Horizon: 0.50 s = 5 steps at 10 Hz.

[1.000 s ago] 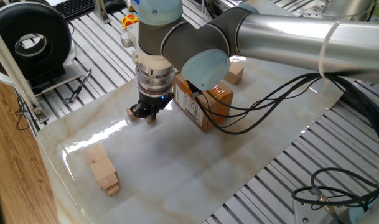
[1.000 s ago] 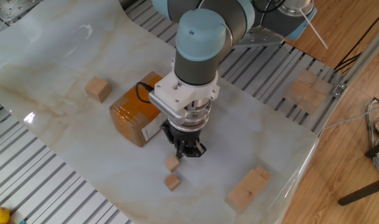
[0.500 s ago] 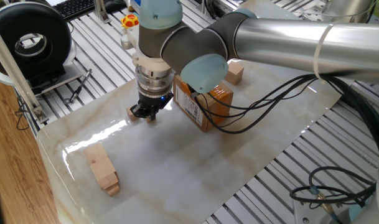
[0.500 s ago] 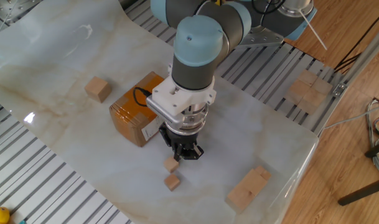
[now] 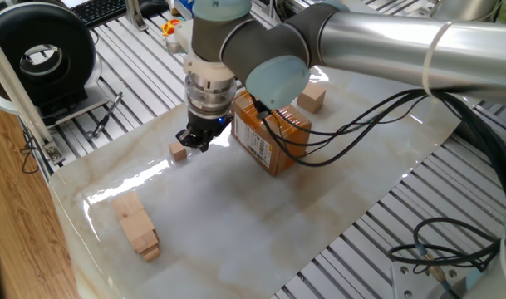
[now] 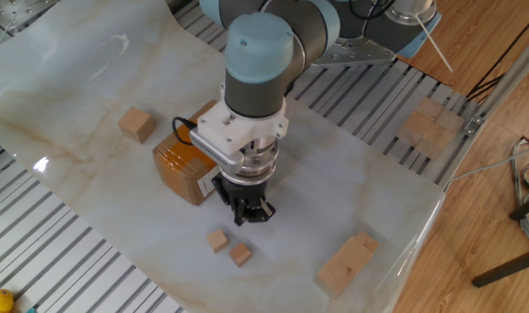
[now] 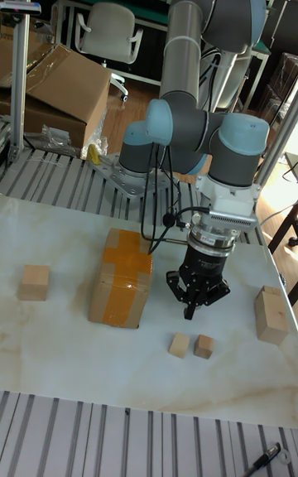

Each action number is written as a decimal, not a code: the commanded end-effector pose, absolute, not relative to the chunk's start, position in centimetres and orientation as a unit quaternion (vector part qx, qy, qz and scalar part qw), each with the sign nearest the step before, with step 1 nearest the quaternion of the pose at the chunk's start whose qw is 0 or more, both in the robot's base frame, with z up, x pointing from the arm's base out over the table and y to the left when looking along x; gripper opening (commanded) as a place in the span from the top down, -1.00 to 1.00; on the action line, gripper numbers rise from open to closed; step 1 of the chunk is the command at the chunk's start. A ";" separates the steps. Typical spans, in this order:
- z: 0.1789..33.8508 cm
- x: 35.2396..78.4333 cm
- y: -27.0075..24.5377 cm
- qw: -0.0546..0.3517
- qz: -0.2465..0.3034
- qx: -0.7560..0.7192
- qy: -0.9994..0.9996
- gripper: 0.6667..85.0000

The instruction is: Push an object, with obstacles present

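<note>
While our gripper (image 7: 197, 301) hangs low over the table (image 6: 360, 187) with its jaws drawn together on nothing, the small cube (image 7: 180, 345) lies just below it at about seven o'clock in the tall view, clear of the fingertips. We see a second small block (image 7: 204, 347) just beside that cube at three o'clock. From the gripper, the cardboard box (image 7: 121, 277) stands at nine o'clock and a bigger block (image 7: 271, 315) at three o'clock.
</note>
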<state>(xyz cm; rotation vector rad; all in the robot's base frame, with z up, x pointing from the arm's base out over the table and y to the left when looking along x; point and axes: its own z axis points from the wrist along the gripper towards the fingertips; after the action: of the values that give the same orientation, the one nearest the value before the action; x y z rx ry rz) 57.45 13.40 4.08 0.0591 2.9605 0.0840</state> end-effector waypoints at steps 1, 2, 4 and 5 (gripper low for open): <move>4.6 57.1 13.3 0.084 0.033 0.020 0.996 0.76; 4.0 57.5 13.4 0.085 0.032 0.019 0.996 0.75; 3.8 57.5 13.5 0.085 0.023 0.019 0.996 0.75; 4.3 57.3 13.6 0.086 0.024 0.021 0.996 0.75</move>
<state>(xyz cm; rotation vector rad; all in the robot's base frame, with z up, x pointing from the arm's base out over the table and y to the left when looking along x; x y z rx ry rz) 57.37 13.40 3.96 0.0488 2.9675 0.0675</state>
